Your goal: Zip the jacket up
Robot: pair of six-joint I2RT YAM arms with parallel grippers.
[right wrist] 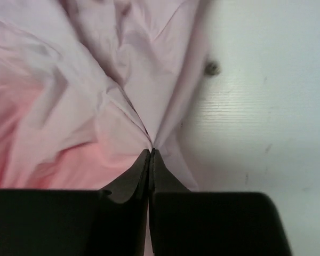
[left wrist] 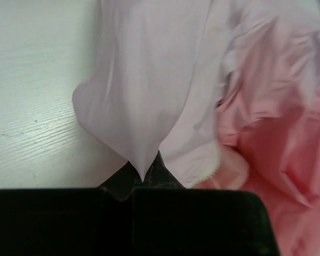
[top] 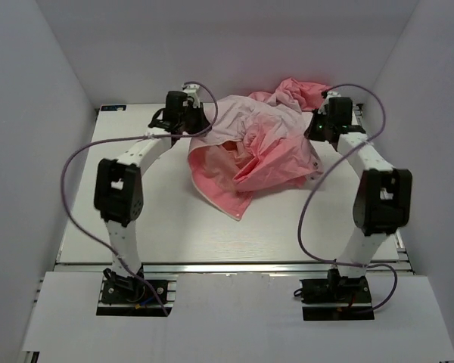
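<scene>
Two pairs of jaws are pinching the jacket (top: 250, 155) shut. Your left gripper (left wrist: 143, 182) is nipping a pale fold at its tips; your right gripper (right wrist: 150, 156) is clamping creases, the bulk lying just ahead.

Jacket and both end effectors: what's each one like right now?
jacket: crumpled in a heap, pinched on two sides.
left end effector: shut on the jacket's pale fabric.
right end effector: shut on the jacket's pale fabric.
</scene>
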